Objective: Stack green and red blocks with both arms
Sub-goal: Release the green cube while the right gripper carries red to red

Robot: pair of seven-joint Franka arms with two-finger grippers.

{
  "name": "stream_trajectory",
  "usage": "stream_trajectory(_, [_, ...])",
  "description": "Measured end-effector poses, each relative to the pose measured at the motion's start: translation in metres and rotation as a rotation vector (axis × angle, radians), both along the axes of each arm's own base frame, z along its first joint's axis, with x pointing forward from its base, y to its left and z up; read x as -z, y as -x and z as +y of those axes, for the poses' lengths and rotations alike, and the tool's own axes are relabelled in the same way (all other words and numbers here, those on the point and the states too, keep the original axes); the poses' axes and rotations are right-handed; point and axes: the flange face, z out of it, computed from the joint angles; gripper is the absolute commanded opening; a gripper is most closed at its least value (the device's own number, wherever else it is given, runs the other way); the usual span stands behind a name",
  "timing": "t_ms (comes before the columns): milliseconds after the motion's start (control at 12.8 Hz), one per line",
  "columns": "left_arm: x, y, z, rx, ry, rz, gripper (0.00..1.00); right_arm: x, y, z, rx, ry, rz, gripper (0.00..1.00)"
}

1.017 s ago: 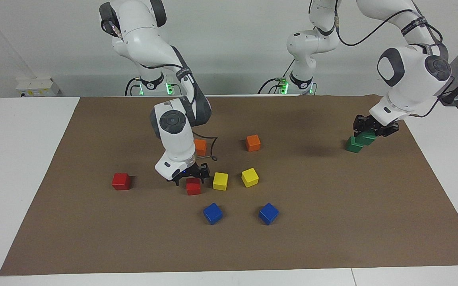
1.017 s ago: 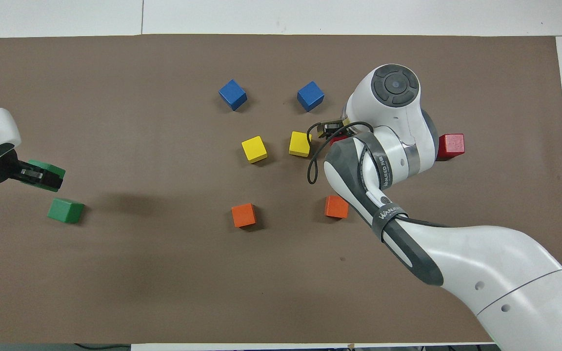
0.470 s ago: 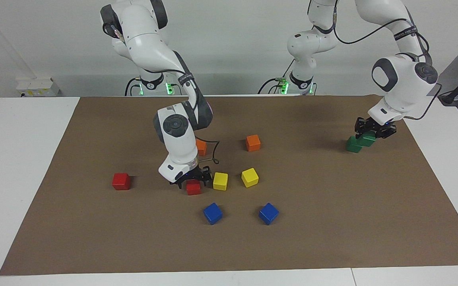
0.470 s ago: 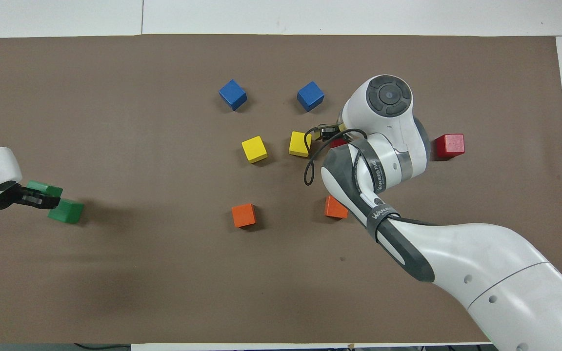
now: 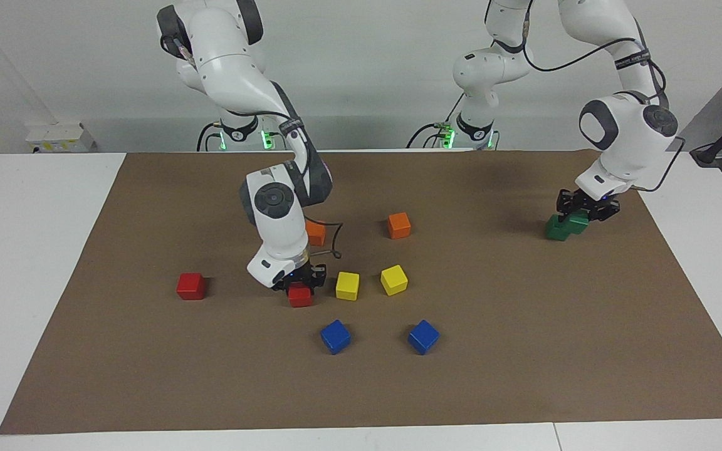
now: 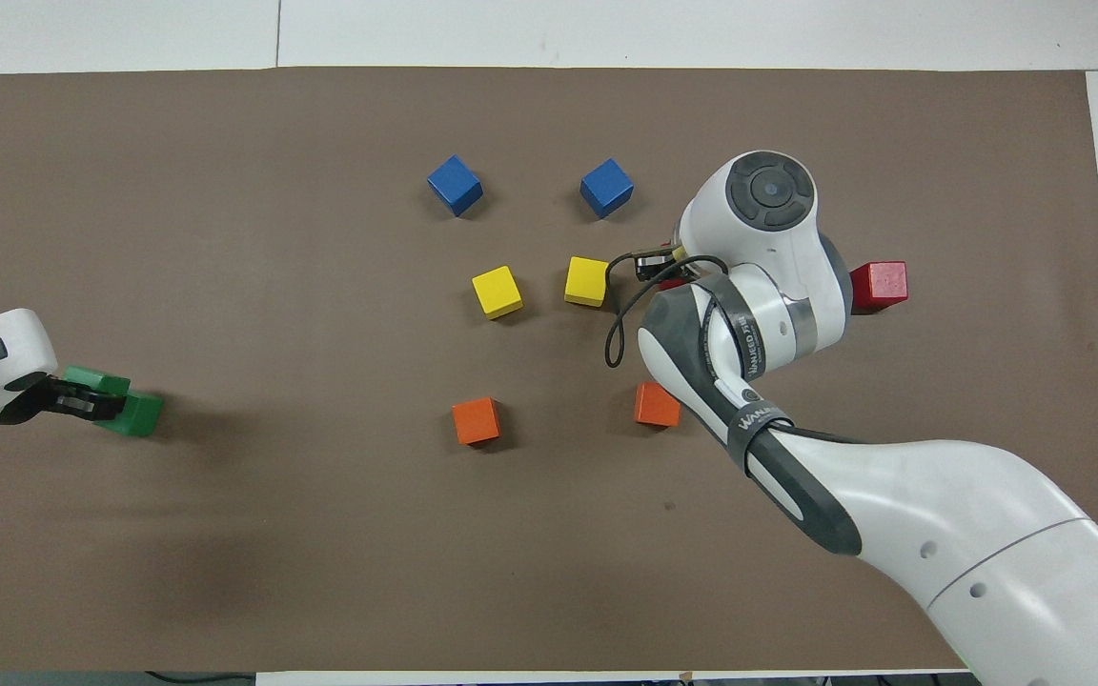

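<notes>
Taking the facing view as a clock face, the bench (image 5: 524, 376) carried the work at two spots. The left arm (image 5: 624, 131) reached down at about three o'clock, and the right arm (image 5: 273, 219) just below centre.

The left end effector (image 5: 580, 213) held the upper green block (image 5: 580, 221) pinched narrow, overlapping the lower green block (image 5: 557, 229) from its two o'clock edge and not squarely on it. The right end effector (image 5: 300, 285) sat low on a red block (image 5: 300, 295); whether it had closed could not be told. The second red block (image 5: 190, 285) lay at nine o'clock from it, apart.

The step appeared to be green placing and red picking. Next, the green likely needed centring before release, and the red a firm grip, a lift and a carry toward nine o'clock.
</notes>
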Motion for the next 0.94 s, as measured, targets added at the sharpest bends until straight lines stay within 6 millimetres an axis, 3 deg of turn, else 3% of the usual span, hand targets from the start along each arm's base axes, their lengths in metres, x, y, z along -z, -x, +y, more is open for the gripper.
stream_trajectory(157, [0.005, 0.002, 0.0, 0.0, -0.001, -0.003, 0.0, -0.05, -0.01, -0.035, -0.004, 0.012, 0.014, 0.0])
stream_trajectory(313, [0.009, 0.004, -0.001, 0.0, -0.001, -0.002, 0.0, -0.098, -0.016, -0.1, -0.025, 0.015, 0.0, 0.0])
stream_trajectory(470, [0.012, 0.006, -0.001, 0.0, 0.0, 0.002, 0.0, -0.117, -0.017, -0.178, -0.029, 0.019, 0.011, 0.0])
stream_trajectory(548, [0.013, 0.007, -0.001, 0.0, 0.0, 0.004, 0.0, -0.115, -0.016, -0.21, -0.022, 0.016, 0.019, 0.0])
stream_trajectory(626, [0.013, 0.007, -0.002, 0.001, 0.0, 0.003, 0.08, -0.11, -0.014, -0.234, -0.016, 0.009, 0.03, 0.0])
stream_trajectory(704, [0.013, 0.007, -0.002, 0.007, 0.0, 0.003, 0.73, -0.103, -0.011, -0.251, -0.014, 0.003, 0.036, 0.0])
stream_trajectory(783, [0.013, 0.007, -0.002, 0.018, 0.001, 0.003, 1.0, -0.095, -0.009, -0.26, -0.011, 0.002, 0.027, 0.0])
stream_trajectory(939, [0.013, 0.007, -0.002, 0.029, 0.001, 0.002, 1.0, -0.074, -0.004, -0.26, -0.012, 0.004, -0.014, 0.0])
